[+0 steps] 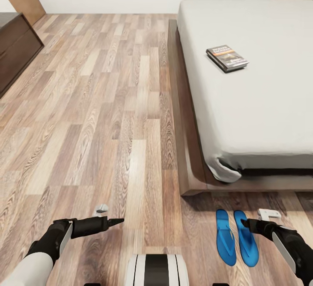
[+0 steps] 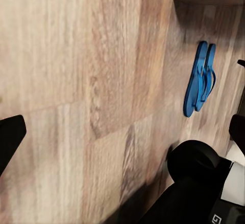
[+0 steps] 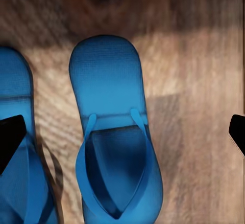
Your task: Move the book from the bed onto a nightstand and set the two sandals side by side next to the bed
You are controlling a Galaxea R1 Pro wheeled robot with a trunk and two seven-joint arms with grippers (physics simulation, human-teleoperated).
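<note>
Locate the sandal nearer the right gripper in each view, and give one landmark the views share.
Head view: the right-hand sandal lies low and right of centre, on the floor just past the bed's foot, beside its twin.
Left wrist view: it is in the pair at upper right, seen edge-on; which is which is unclear.
Right wrist view: central.
Shared landmark: the wood-plank floor.

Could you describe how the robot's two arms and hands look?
Both arms have white outer shells that turn into black jointed wrist sections. The left hand ends in slim, pointed black fingers. The right hand is black too, with a small light grey block beside it.
</note>
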